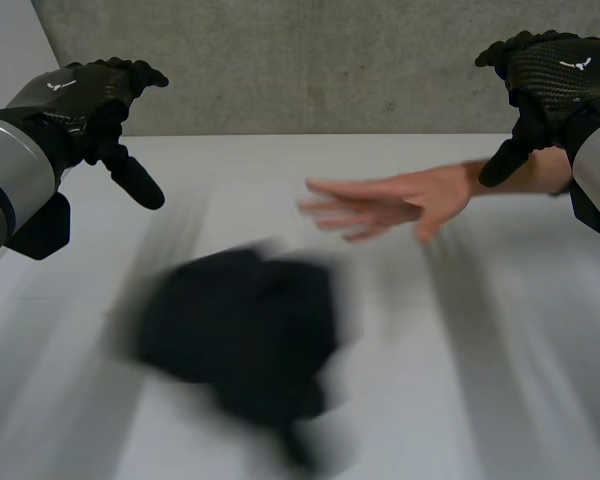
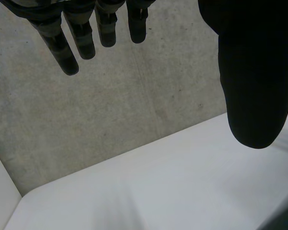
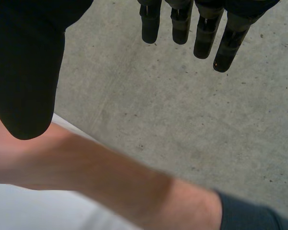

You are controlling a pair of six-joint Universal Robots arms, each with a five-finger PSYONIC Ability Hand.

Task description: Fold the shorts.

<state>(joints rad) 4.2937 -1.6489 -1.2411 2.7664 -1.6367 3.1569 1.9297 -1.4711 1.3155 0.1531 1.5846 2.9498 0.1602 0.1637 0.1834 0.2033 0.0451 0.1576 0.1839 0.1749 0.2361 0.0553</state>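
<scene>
**Tabletop and Load**

The tabletop [image 1: 500,380] is white, flat and plain. Its far edge meets a grey concrete wall [image 1: 330,70]. One item is in the air above it: the black shorts [image 1: 245,335], a bunched shape slightly left of the middle, toward the near edge. The shape is blurred, so its folds, outline and exact height above the surface cannot be told.

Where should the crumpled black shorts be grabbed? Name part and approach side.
Probably the left edge of the bunched black shorts, from above-left with the left hand: they are still in motion, bunched up, with no waistband discernible, and a person's hand reaches in from the right.
</scene>
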